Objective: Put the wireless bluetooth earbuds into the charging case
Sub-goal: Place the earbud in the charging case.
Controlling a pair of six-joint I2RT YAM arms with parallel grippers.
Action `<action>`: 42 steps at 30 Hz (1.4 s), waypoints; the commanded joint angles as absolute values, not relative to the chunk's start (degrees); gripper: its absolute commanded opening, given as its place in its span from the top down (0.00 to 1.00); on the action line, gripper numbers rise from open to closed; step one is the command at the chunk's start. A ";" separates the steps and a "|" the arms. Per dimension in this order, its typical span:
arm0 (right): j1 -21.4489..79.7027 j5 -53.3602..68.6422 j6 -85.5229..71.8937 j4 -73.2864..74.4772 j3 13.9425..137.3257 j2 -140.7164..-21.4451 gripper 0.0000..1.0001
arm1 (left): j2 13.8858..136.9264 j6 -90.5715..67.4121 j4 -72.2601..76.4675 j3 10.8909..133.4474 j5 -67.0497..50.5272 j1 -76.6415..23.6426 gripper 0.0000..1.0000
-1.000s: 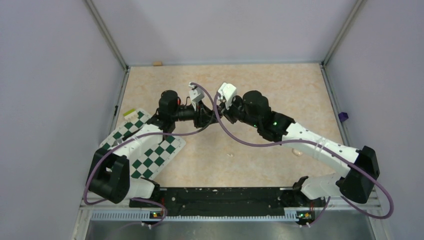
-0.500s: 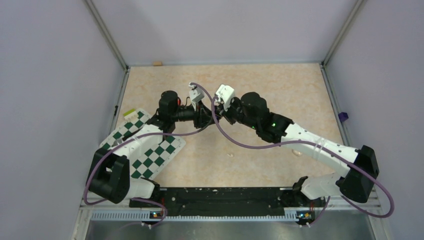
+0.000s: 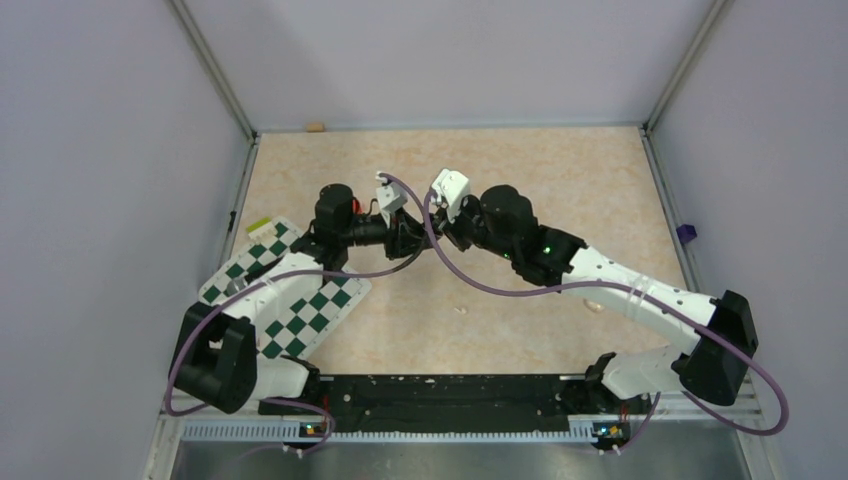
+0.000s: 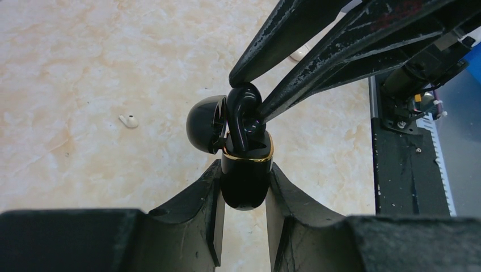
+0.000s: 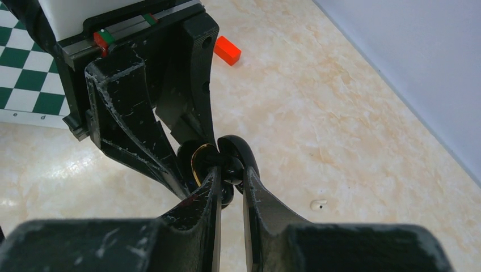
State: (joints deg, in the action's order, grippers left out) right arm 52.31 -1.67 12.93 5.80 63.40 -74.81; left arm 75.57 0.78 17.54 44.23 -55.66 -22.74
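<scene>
Marbled beige tabletop (image 4: pixel 85 68) lay below. Above it, a glossy black charging case (image 4: pixel 244 184) with a gold rim sat clamped in the left gripper (image 4: pixel 244 170), hinged open; the right gripper (image 5: pixel 230 173) pinched a black earbud (image 4: pixel 243 113) at its mouth.

The charging case (image 4: pixel 244 181) is shiny black with a gold ring. The earbud (image 4: pixel 243 113) is black too. The mat (image 3: pixel 325 305) at lower left has green and white squares. The small block (image 5: pixel 227 50) is red.
</scene>
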 commanded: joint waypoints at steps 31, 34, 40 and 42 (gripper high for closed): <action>52.60 5.68 5.05 7.68 66.04 -73.75 1.00 | 73.04 10.65 15.15 44.21 -58.12 -22.50 1.00; 52.60 5.40 3.96 7.65 65.99 -75.20 1.00 | 72.79 9.51 15.85 44.26 -59.13 -22.24 1.00; 52.57 5.47 3.44 7.46 66.13 -75.59 0.98 | 72.23 7.21 17.86 43.83 -61.10 -21.96 1.00; 52.57 6.99 4.46 6.78 65.39 -75.21 0.97 | 72.37 5.95 19.04 43.70 -62.55 -21.71 1.00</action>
State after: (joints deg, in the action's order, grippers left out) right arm 51.94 1.85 5.39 8.54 63.86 -74.85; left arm 74.39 8.45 12.32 43.79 -59.09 -21.93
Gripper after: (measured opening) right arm 0.148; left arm 0.332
